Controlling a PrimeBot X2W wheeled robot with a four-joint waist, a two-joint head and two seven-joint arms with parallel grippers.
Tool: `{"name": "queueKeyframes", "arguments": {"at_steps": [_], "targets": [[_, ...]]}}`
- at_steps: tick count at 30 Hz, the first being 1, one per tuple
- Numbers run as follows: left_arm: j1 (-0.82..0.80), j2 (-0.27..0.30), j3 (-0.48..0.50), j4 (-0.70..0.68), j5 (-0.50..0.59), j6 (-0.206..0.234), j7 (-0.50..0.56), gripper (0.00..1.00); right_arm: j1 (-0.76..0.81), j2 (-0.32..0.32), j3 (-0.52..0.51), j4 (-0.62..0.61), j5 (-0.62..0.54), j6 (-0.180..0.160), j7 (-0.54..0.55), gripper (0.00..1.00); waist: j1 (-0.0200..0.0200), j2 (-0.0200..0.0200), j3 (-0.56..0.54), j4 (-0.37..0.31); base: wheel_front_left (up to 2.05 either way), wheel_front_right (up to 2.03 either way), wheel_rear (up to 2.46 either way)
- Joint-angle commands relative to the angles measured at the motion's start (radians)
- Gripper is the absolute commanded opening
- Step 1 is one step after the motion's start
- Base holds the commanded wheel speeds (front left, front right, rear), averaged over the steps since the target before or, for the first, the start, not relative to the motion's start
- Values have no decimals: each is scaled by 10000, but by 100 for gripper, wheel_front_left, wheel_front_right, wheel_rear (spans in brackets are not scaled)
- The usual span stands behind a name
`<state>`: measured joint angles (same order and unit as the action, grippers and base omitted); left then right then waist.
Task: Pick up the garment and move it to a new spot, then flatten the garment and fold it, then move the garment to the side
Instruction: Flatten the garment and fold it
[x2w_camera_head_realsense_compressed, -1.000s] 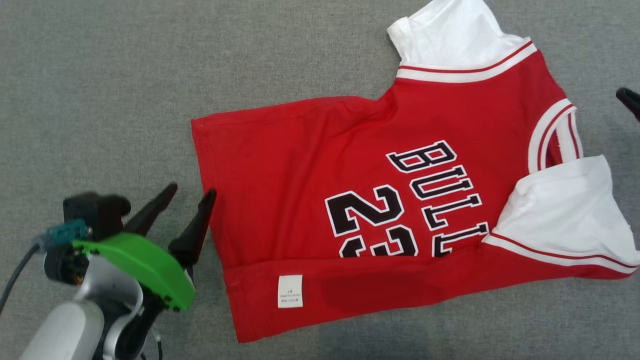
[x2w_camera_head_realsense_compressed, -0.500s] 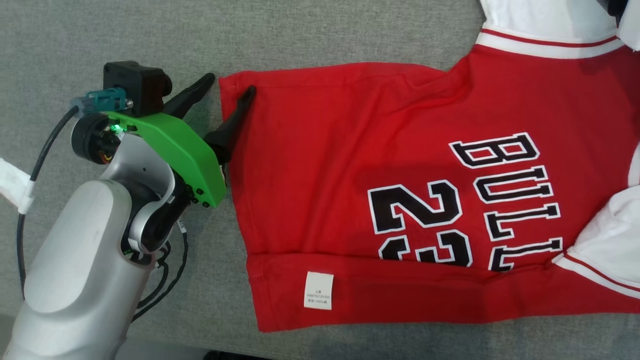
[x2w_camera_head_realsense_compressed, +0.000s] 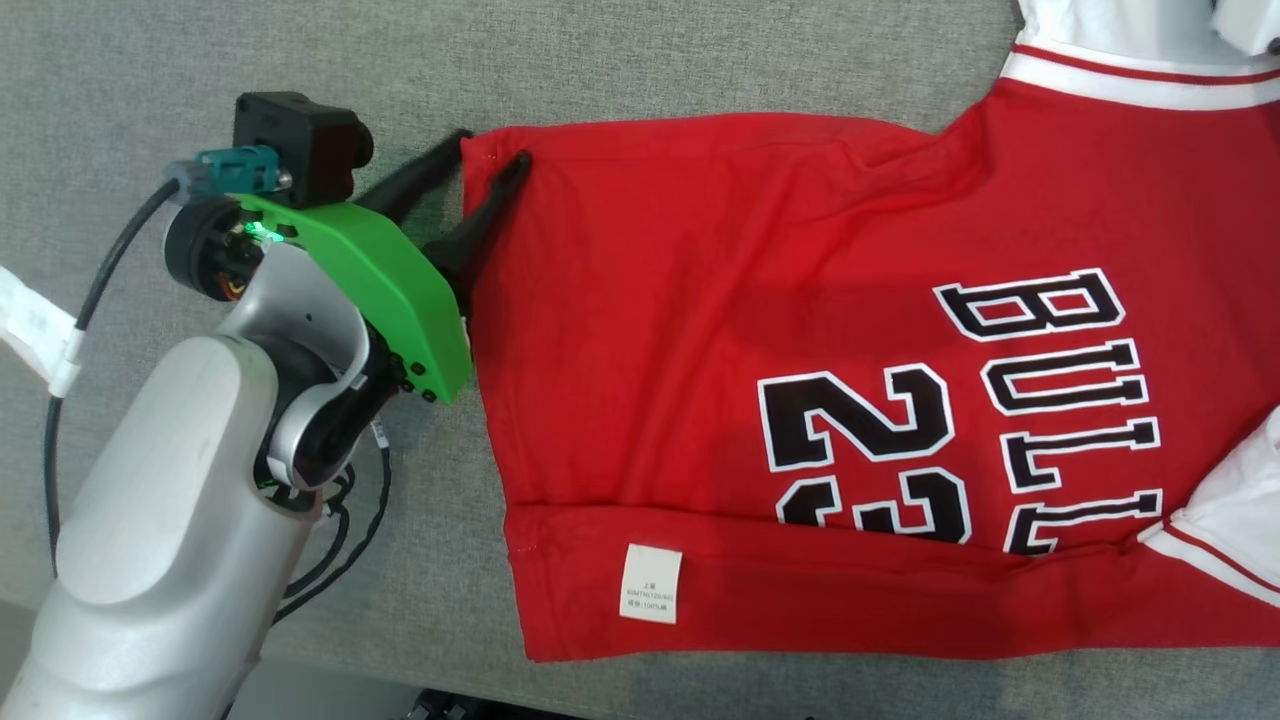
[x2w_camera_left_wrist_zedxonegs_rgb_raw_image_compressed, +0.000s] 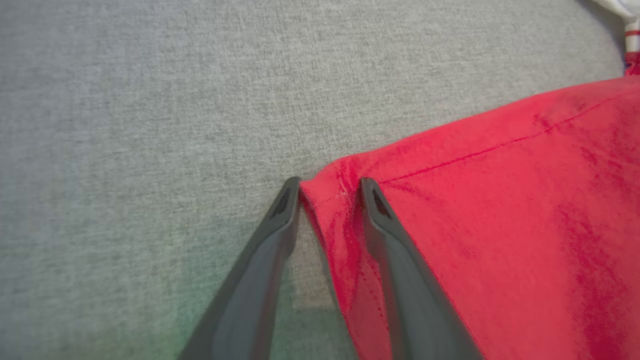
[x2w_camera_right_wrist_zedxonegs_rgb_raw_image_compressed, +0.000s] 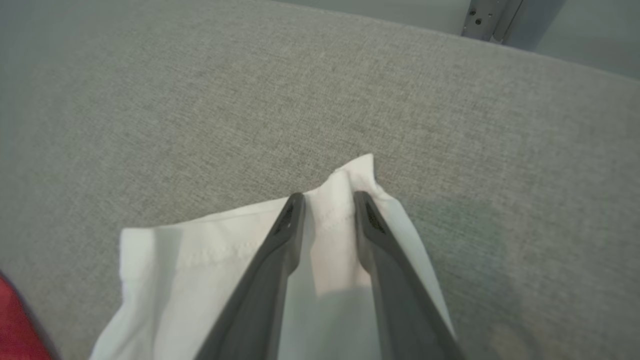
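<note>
The garment (x2w_camera_head_realsense_compressed: 700, 330) lies flat on the grey cloth surface, red with black "BULLS 23" lettering and a white striped sleeve (x2w_camera_head_realsense_compressed: 1120, 50) at the top right. My left gripper (x2w_camera_head_realsense_compressed: 492, 148) straddles its far left hem corner. In the left wrist view, that gripper (x2w_camera_left_wrist_zedxonegs_rgb_raw_image_compressed: 330, 182) has one finger on each side of the puckered red corner (x2w_camera_left_wrist_zedxonegs_rgb_raw_image_compressed: 332, 210), with a gap still between them. My right gripper (x2w_camera_right_wrist_zedxonegs_rgb_raw_image_compressed: 329, 196) straddles a raised fold at the corner of the white sleeve (x2w_camera_right_wrist_zedxonegs_rgb_raw_image_compressed: 165, 260), fingers apart.
A white care label (x2w_camera_head_realsense_compressed: 650, 585) sits on the folded-up near hem. The grey surface (x2w_camera_head_realsense_compressed: 200, 80) ends at its front edge (x2w_camera_head_realsense_compressed: 330, 680) near my left arm's cables. A metal frame (x2w_camera_right_wrist_zedxonegs_rgb_raw_image_compressed: 487, 20) stands beyond the far edge in the right wrist view.
The head view has shifted, so the garment sits further right. My left gripper went from beside the hem's middle up to its far corner, and its fingers have narrowed around it.
</note>
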<state>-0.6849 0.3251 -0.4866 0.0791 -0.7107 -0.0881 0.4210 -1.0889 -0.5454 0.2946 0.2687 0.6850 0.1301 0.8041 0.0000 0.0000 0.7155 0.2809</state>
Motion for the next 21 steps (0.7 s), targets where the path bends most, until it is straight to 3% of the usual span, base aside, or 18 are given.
{"name": "queueKeyframes", "arguments": {"at_steps": [1, 14, 21], "targets": [[262, -114, -402, 254, -149, -120, 274, 0, 236, 179, 275, 174, 145, 10, -110, 0, 0, 0, -56, -49, 0, 0, 0], [274, 609, 694, -89, -212, 489, -249, 0, -242, -192, -188, 786, 897, 7, -2301, 0, 0, 0, -896, -631, 0, 0, 0], [681, 809, 809, -486, -239, 698, -267, 0, 478, -325, 206, 70, 1774, 7, -3219, 0, 0, 0, -1403, -1074, 0, 0, 0]]}}
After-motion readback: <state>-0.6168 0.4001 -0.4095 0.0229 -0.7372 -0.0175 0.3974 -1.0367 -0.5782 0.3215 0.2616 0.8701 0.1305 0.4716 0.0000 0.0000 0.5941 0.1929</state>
